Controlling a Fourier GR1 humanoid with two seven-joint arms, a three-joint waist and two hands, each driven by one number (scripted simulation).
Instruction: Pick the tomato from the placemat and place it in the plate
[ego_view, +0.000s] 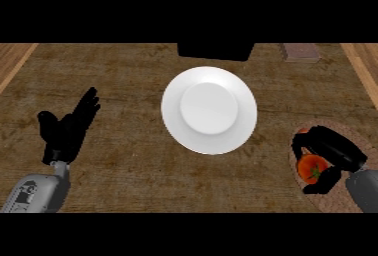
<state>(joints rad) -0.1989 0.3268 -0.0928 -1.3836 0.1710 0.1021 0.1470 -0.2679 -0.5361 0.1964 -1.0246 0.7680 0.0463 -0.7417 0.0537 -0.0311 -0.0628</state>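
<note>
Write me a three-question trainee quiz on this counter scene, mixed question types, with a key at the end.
1. True or false: the tomato already lies on the plate.
2. Which one is curled round the tomato? A) the left robot hand B) the right robot hand
3. Fill in: beneath the tomato shows the ____.

Key: 1 false; 2 B; 3 placemat.

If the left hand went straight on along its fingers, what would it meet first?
Likely nothing: the open left hand points away and slightly right, a line passing left of the white plate over the counter.
</note>
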